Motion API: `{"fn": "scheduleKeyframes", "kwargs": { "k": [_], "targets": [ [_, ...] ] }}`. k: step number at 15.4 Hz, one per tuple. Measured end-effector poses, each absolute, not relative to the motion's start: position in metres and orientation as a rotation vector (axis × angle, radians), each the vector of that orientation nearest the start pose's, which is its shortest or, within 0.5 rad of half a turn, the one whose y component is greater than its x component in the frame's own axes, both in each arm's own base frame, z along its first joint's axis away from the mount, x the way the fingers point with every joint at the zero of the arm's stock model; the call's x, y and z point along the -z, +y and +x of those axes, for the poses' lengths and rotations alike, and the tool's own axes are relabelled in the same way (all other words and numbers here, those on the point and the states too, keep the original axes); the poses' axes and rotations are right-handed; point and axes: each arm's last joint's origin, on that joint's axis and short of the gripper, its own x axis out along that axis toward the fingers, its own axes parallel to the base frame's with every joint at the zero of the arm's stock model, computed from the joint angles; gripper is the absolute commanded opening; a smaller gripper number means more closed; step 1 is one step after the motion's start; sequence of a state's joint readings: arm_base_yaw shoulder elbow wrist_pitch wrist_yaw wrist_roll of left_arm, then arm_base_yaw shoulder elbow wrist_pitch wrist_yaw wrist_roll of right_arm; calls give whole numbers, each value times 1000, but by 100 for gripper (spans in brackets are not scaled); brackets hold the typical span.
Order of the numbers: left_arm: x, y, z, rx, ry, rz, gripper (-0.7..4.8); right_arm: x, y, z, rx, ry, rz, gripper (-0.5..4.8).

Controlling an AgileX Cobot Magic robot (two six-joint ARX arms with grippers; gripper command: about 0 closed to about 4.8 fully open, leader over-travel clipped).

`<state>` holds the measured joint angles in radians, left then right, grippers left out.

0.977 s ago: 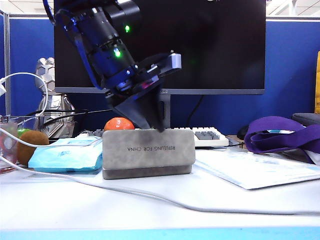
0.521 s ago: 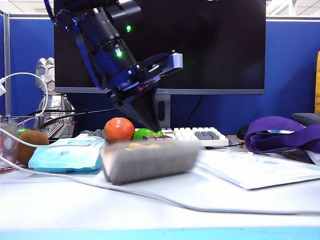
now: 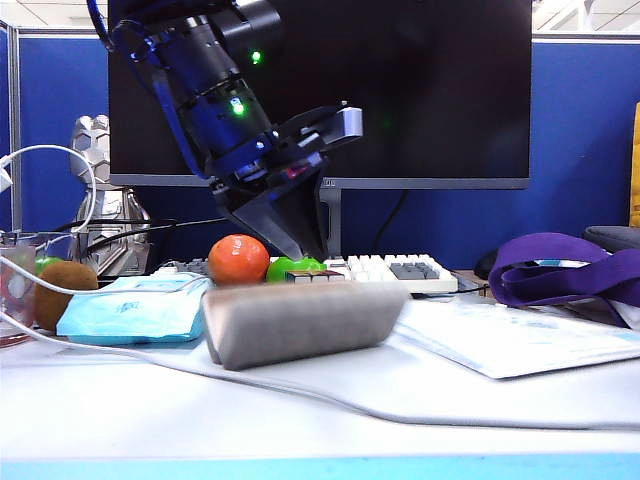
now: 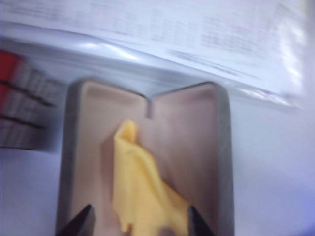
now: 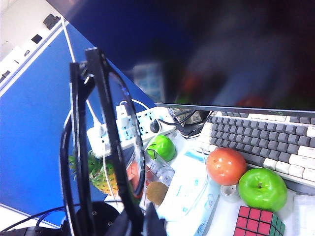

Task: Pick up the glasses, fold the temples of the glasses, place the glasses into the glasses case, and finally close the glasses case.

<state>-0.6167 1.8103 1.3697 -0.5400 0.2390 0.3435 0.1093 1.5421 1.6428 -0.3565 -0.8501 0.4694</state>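
Note:
The grey glasses case (image 3: 300,320) lies open in the middle of the table, and from the front only its grey outside shows. The left wrist view looks into the glasses case (image 4: 224,147): tan lining, with a crumpled yellow cloth (image 4: 142,182) inside. My left gripper (image 3: 305,245) hangs just above and behind the case, open (image 4: 140,223) and empty. My right gripper (image 5: 147,223), out of the exterior view, is shut on the black glasses (image 5: 78,147), held high above the desk. I cannot tell how the temples lie.
Behind the case are an orange fruit (image 3: 238,260), a green apple (image 3: 290,268) and a white keyboard (image 3: 400,270). A light-blue wipes pack (image 3: 130,310) and a kiwi (image 3: 65,290) lie left. Papers (image 3: 510,340) and a purple strap (image 3: 560,270) lie right. A white cable (image 3: 300,395) crosses the front.
The lid stood upright under my left gripper's fingertips a second ago. It has swung down toward the front, and the case now lies open. The left gripper stands clear just above it.

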Motion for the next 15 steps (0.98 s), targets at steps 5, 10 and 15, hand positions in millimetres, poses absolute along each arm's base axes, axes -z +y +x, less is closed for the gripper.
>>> {"fn": "scheduleKeyframes", "kwargs": {
  "k": [5, 10, 15],
  "targets": [
    [-231, -238, 299, 1039, 876, 410, 479, -430, 58, 330, -884, 469, 527, -1],
    [-230, -268, 272, 1007, 862, 544, 479, -430, 58, 330, -892, 472, 527, -1],
    [-210, -274, 278, 945, 896, 597, 479, -430, 58, 329, -898, 472, 527, -1]
  ]
}}
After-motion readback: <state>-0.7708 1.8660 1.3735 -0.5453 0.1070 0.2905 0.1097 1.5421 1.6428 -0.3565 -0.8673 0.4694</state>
